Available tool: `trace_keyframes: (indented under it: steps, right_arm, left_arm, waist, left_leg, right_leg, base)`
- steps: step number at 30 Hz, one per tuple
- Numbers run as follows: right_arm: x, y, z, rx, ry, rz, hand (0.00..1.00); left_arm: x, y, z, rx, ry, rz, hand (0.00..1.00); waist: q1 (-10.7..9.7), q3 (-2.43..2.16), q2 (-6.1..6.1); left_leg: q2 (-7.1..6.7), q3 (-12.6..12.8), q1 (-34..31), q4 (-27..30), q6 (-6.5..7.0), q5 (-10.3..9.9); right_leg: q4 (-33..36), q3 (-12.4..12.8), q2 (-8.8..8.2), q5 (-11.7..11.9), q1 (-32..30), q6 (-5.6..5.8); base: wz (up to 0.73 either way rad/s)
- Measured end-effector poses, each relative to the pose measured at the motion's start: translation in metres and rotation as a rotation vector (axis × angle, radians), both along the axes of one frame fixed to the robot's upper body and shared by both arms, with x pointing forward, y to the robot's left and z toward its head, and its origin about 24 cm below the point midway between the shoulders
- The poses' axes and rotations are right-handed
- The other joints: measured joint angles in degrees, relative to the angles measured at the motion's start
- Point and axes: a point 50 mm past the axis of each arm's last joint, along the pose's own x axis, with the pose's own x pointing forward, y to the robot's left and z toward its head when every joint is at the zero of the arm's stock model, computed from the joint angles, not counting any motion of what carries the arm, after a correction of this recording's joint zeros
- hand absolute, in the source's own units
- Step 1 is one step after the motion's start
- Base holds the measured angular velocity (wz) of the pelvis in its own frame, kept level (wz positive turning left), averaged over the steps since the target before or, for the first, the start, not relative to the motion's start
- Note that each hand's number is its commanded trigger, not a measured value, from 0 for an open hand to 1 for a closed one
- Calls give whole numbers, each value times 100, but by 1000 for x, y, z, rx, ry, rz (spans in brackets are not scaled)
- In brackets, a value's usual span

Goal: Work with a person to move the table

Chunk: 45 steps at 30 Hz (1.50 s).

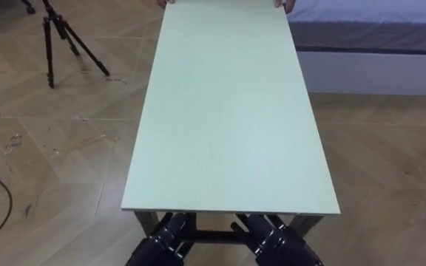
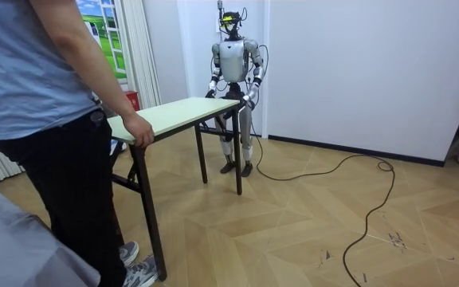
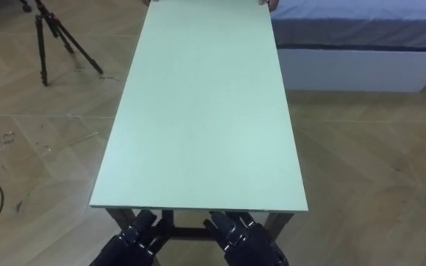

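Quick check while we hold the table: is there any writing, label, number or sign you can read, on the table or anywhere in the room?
No text can be read.
The table top is plain, with no label or print.
The tripod and the bed show no marks.
The landscape picture by the curtain: any print on it is too small to tell.

A black tripod (image 1: 49, 44) stands on the wood floor (image 1: 43, 155) well ahead of the left hand (image 1: 161, 241), off to its left. A bed (image 1: 368, 33) with grey sheet and white base lies well ahead of the right hand (image 1: 283, 241), to its right.
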Motion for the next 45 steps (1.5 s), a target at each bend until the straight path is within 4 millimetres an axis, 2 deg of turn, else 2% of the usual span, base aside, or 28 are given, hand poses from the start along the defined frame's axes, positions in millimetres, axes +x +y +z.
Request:
trace_keyframes:
  steps: [7,17,19,27,36,45]
  right_arm:
    - [5,3,7,76,-48,-27,0]
    - [7,8,11,167,-48,-68,0]
    - [7,9,11,189,-44,-83,0]
    - [11,10,14,214,-49,-109,0]
    - [20,11,15,221,-9,-161,0]
    - [32,8,16,233,47,-236,0]
  left_arm:
    - [10,-9,17,-50,-112,-49,0]
    - [14,-8,22,-118,-122,-7,0]
    - [14,-7,22,-117,-123,-3,0]
    - [20,-10,24,-123,-137,-5,0]
    - [30,-3,24,-104,-93,56,0]
    - [35,-5,19,-82,13,110,0]
  waist:
    - [5,-2,-12]
    - [31,4,-9]
    - [47,13,3]
    - [6,62,80]
    - [7,77,61]
    - [42,107,153]
  left_leg:
    - [8,26,-40,-4,0,0]
    - [10,90,10,-17,0,1]
    - [10,131,32,-38,1,0]
    - [10,130,31,-102,1,1]
    - [3,142,98,-26,3,3]
    - [8,123,220,-135,1,3]
  right_leg:
    - [78,13,1,0,-93,0]
    - [73,92,4,0,-75,0]
    - [73,157,10,0,-75,0]
    - [73,157,14,0,-87,0]
    - [70,180,6,0,-56,1]
    - [64,159,30,0,60,0]
  base:
    - [-2]
    - [-3]
    - [-10]
    - [0]
    - [-2]
    - [0]
